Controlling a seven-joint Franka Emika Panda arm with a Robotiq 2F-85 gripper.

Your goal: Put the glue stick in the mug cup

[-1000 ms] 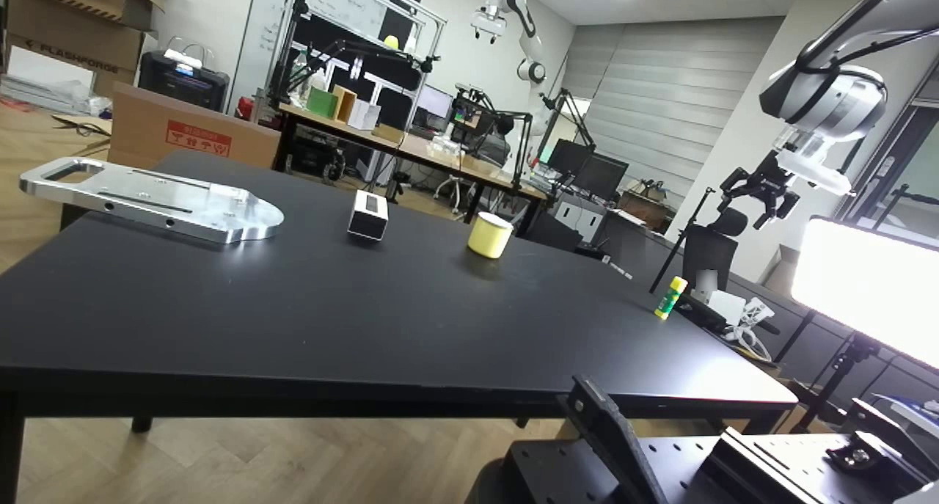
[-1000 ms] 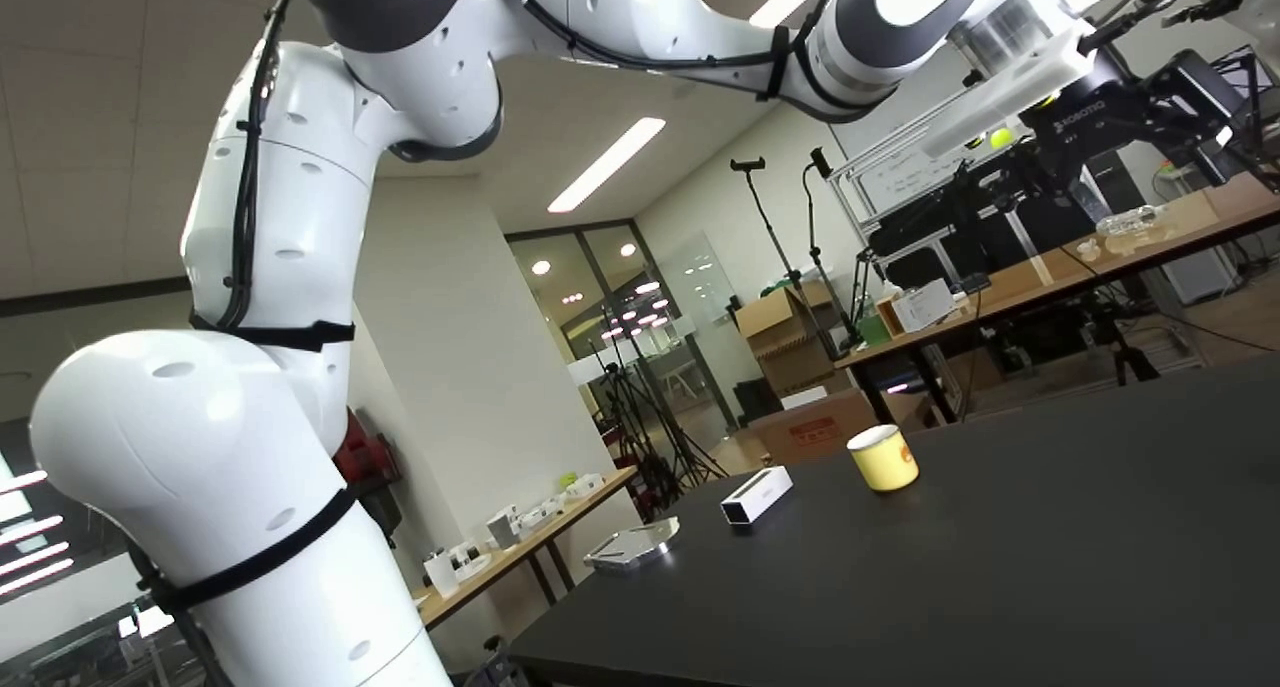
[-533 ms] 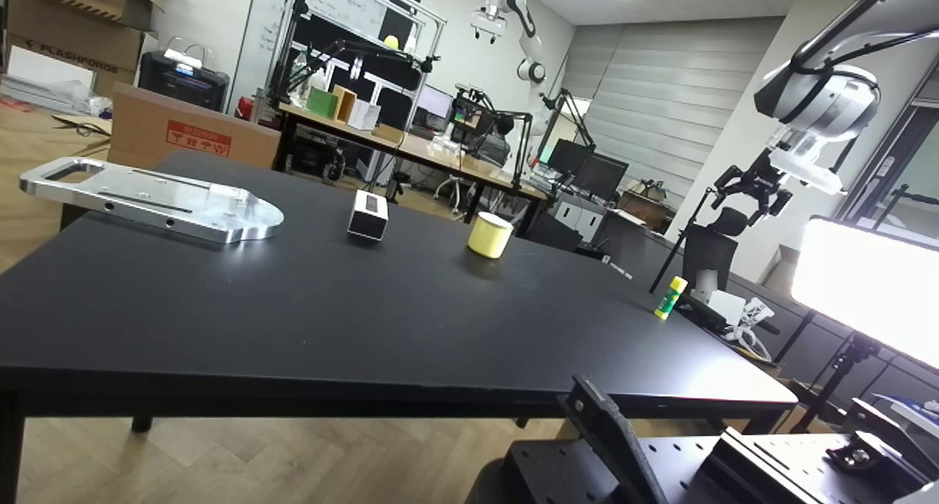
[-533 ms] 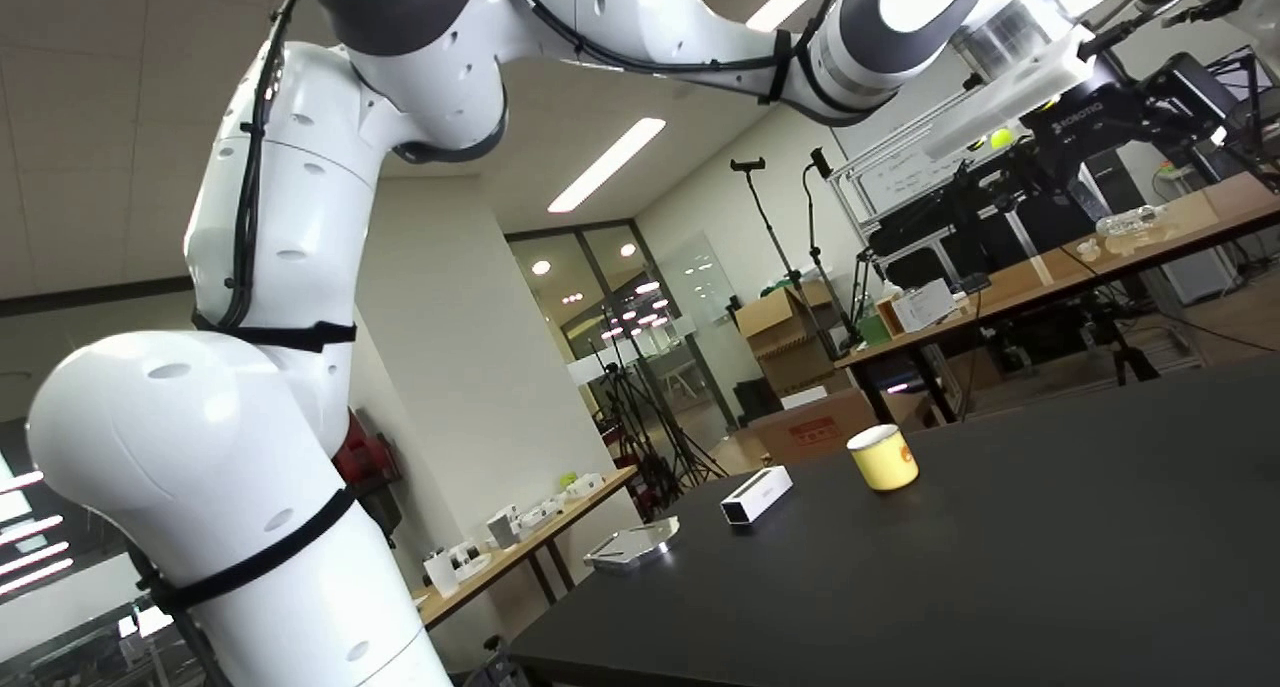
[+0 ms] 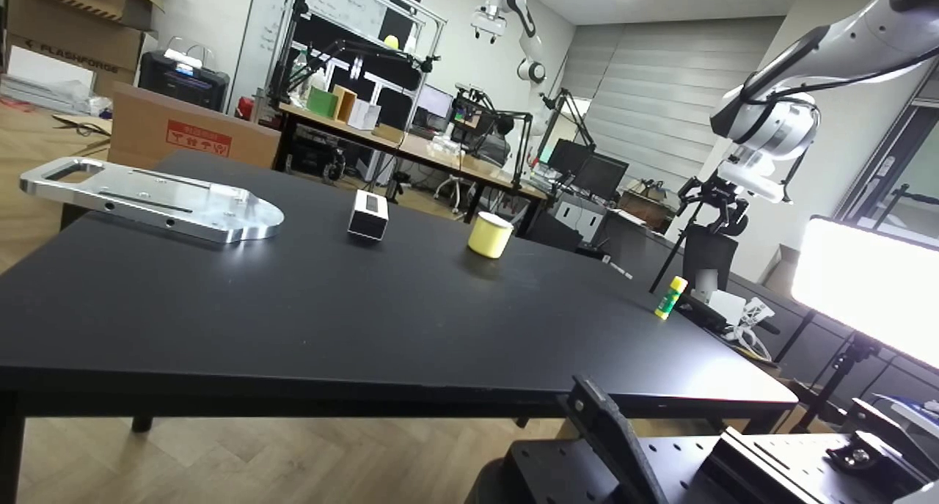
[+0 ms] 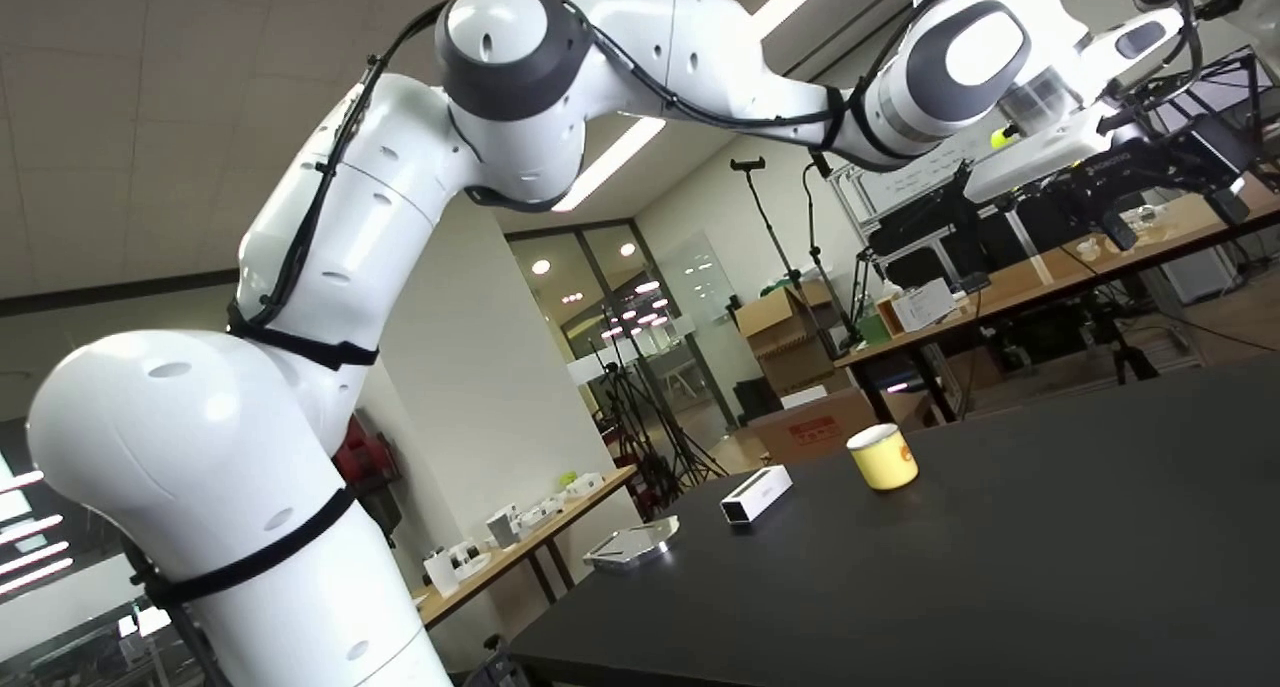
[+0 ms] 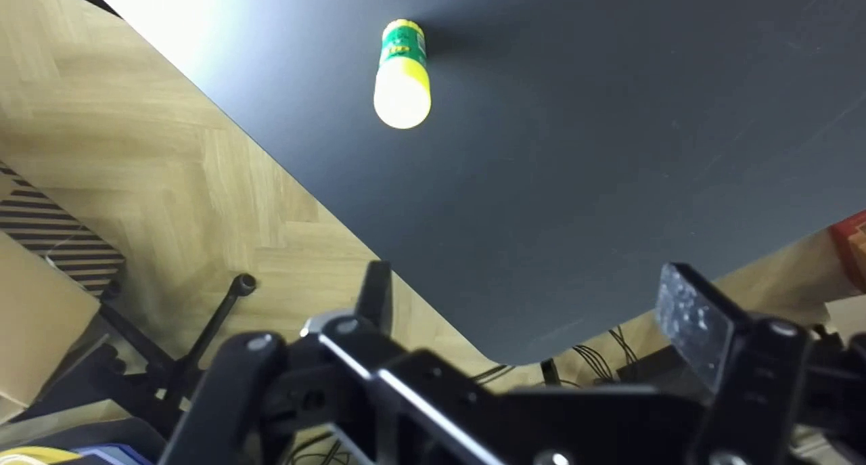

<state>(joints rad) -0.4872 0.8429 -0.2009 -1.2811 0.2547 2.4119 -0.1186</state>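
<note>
Starting at the business end: the gripper (image 7: pixel 528 302) is spread wide, with a big gap visible between the fingertips (image 7: pixel 695 326) and nothing held in it. It's up in mid-air, well off the table (image 7: pixel 575 201).

Next thing out, the glue stick (image 7: pixel 402 76) can be spotted near the top of the wrist view, beyond the fingers, stood upright on the table and pretty near the edge. In an exterior view it's seen lower than the gripper and apart from it, so it hasn't been grabbed.

Further out is the mug cup (image 6: pixel 884 459), shown upright in both exterior views, well apart from the glue stick. What's inside, if anything, can't be made out. Past it, a black-and-white box (image 5: pixel 368 216) and a silver metal plate (image 5: pixel 158 199) are set down, neither likely to be needed.

As for the step, it's read as the approach to the glue stick, so early days. For the next move, the gripper would have to be brought across over it, then lowered until it's straddled by the fingers, and only then squeezed. Care is probably called for: something that slim could be tipped by a bumped finger, and with the edge that near it might be lost altogether.
</note>
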